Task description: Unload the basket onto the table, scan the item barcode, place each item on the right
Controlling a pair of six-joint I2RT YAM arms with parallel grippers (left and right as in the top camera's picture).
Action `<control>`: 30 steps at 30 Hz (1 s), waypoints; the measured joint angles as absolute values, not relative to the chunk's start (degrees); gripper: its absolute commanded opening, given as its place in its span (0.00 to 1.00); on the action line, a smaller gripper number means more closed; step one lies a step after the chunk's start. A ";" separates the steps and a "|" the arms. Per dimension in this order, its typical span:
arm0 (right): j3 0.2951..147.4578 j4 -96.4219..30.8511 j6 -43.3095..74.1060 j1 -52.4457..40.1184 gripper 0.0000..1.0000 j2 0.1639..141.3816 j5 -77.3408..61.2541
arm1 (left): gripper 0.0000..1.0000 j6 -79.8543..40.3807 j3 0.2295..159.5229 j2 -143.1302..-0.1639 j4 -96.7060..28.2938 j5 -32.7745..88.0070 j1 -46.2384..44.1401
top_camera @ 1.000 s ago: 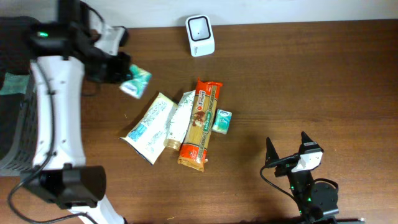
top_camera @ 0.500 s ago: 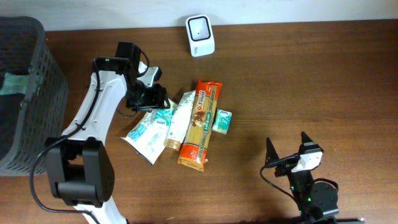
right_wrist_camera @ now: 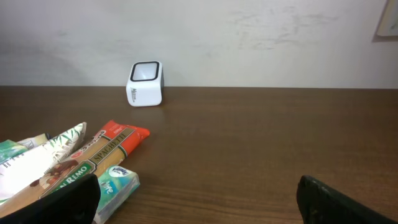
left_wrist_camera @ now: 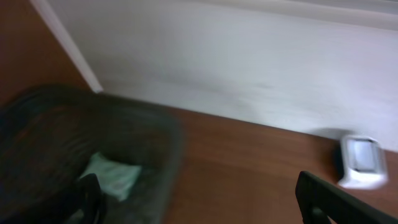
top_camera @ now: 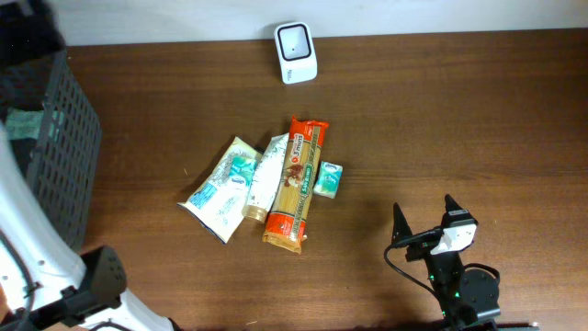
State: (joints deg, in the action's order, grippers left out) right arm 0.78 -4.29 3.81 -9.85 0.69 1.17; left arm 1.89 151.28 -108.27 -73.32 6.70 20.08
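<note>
at table centre, well short of the scanner by the far edge of the table, five packets lie in a loose heap: a white-and-teal pouch with a small teal packet on top, a pale narrow pouch overlapping it, a spaghetti pack lying lengthwise against that one, and another small teal packet touching the spaghetti's right side. left gripper: jaws wide apart, nothing between them, up near the basket at the left end, where one teal item lies inside. right gripper: also spread wide, empty, near the front edge, well apart from the heap. judgement: all items look light. spaghetti pack is stiff along its length, but contents are brittle and the film is glossy, likely slippery; take it across the narrow width near mid-length, moderate squeeze. pouches look soft and crinkly and will probably sag; pinch an edge seam. small teal packet beside the spaghetti is free on its outer side, the easiest pick, across its short sides. barcodes not discernible.
</note>
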 measured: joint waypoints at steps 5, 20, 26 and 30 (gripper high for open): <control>0.78 -4.27 3.86 -9.85 0.99 0.69 1.17 | 0.95 0.67 151.50 -113.36 -74.22 5.13 33.52; 0.78 -4.29 3.84 -9.85 0.99 0.69 1.17 | 0.90 -0.30 151.24 -143.85 -69.82 8.14 37.58; 0.78 -4.29 3.84 -9.85 0.99 0.69 1.17 | 0.89 -0.30 151.24 -147.50 -68.97 8.16 37.47; 0.78 -4.29 3.81 -9.85 0.99 0.69 1.17 | 0.88 -0.30 151.22 -148.53 -66.74 8.10 37.15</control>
State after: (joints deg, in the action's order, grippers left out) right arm 0.78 -4.29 3.81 -9.85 0.69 1.17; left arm -0.30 151.22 -148.53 -66.74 8.10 37.15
